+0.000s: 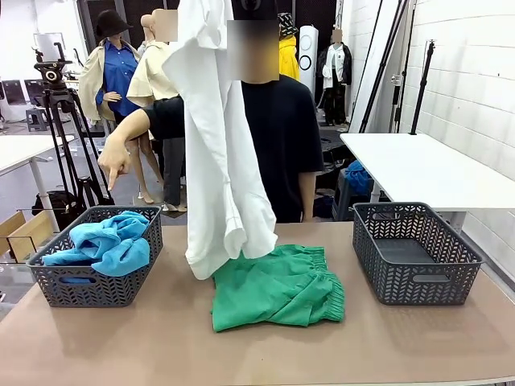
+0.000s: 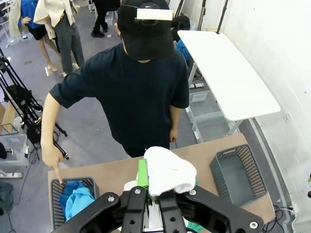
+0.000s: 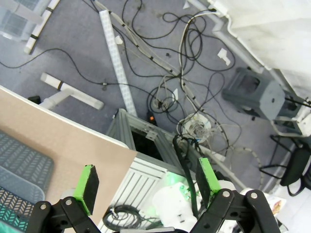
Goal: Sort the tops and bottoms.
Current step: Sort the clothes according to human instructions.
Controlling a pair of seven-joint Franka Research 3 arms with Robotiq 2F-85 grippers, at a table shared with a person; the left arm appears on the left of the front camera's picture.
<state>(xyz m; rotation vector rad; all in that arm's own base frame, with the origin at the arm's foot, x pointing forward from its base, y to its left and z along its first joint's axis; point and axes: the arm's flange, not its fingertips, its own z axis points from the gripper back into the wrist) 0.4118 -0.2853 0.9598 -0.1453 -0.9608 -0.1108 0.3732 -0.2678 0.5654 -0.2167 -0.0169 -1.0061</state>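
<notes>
My left claw (image 2: 154,187) is clamped shut on the white shirt (image 2: 170,170), a bunched fold of it bulging up between the green pads (image 2: 142,174). From the front, that white shirt (image 1: 217,161) hangs in a long drape from the twelve o'clock edge down to the middle of the worktop (image 1: 121,346), its lower hem touching the green shorts (image 1: 273,285). These lie crumpled and flat just past centre toward six o'clock, waistband turned to the three o'clock side. At nine o'clock sits a grey basket (image 1: 48,277) holding the blue shirts (image 1: 109,241) in a loose heap. At three o'clock stands a matching grey basket (image 1: 378,257). The person across from me points a hand (image 1: 115,165) straight down over the nine o'clock basket, index finger out. My right claw (image 3: 148,182) is spread wide with nothing between its pads, hanging past the worktop's edge over a floor strewn with cables.
</notes>
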